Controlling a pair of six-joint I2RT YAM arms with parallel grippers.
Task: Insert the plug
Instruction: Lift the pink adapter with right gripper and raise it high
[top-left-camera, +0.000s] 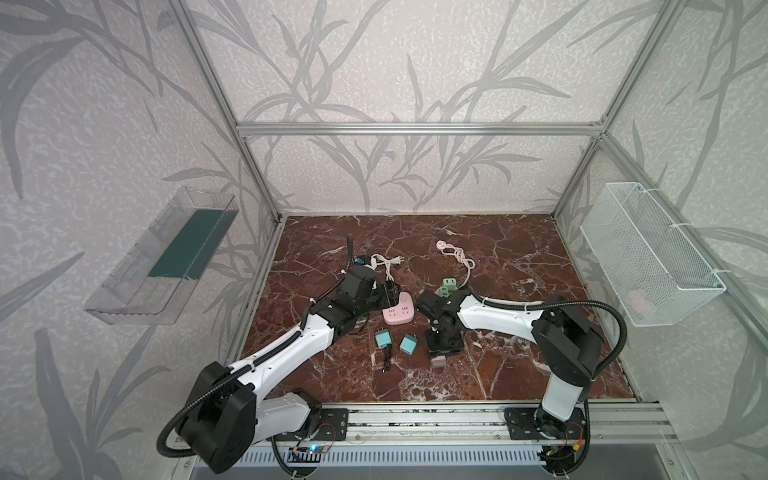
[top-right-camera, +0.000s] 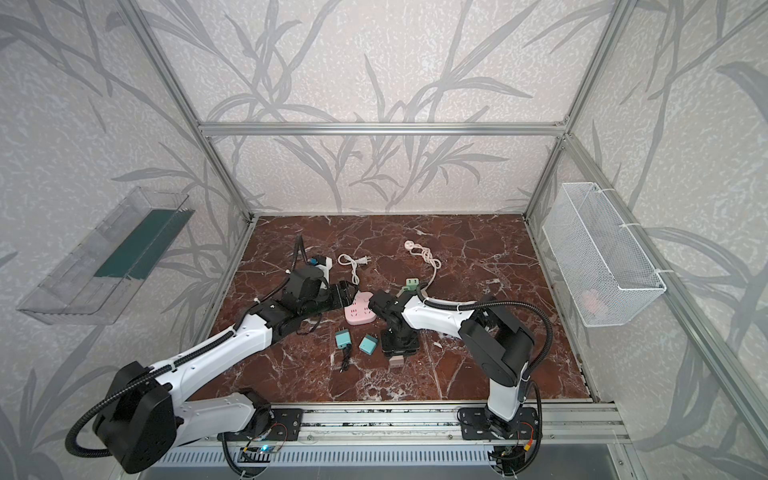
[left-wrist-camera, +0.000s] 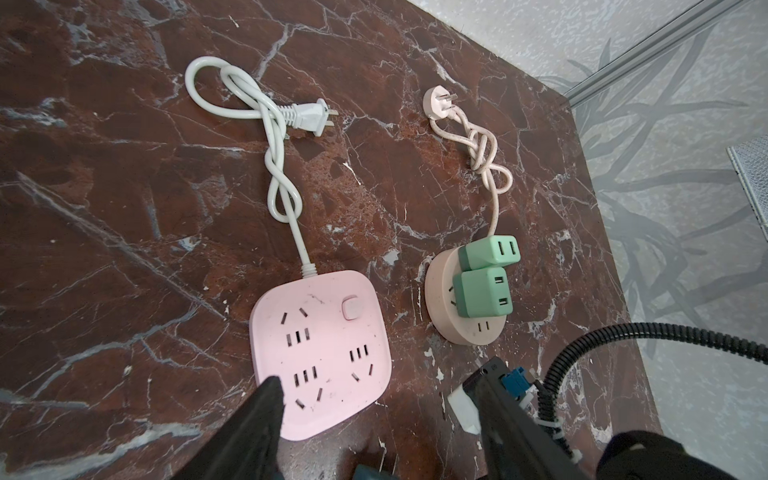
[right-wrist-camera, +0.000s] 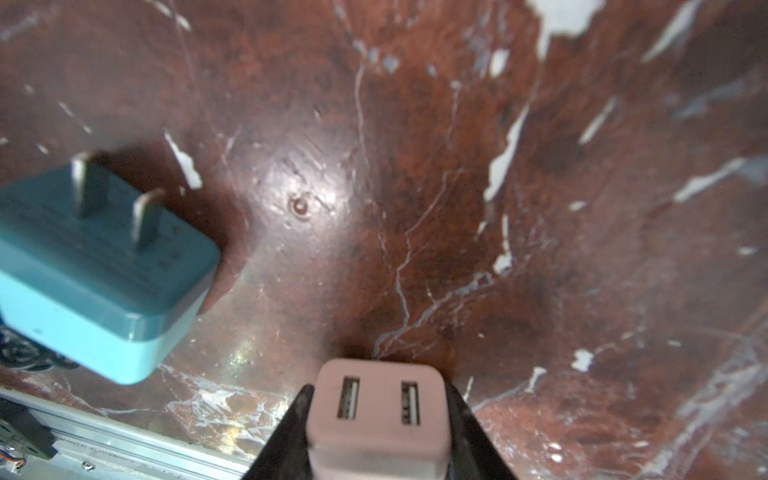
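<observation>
While the right claw is clamping the plug: its black fingers are standing narrow and appear to be pressing both side faces, low over the marble tabletop near the front rail.
Key relation: the pink power strip is lying at about eleven o'clock from the right claw in both top views, near but apart.
Plug axis: the face with two USB ports is showing to the right wrist camera. The prongs are hidden, probably pointing the opposite way.
Nearer arm: the left claw is hovering over the strip with its jaws wide and holding nothing. One finger is overlapping the strip's corner in the view but is not touching it.
Likely move: the plug is needing a lift and a carry toward eleven o'clock, with the prongs turned down onto a two-slot opening.
Obstacle: a teal charger is lying with its prongs toward the back at about ten o'clock, just beside that path.
Materials: the plug is a matte mauve block with rounded corners. The strip is a smooth, slightly scuffed rounded square with a raised button. The tabletop is glossy, veined red-brown stone.
</observation>
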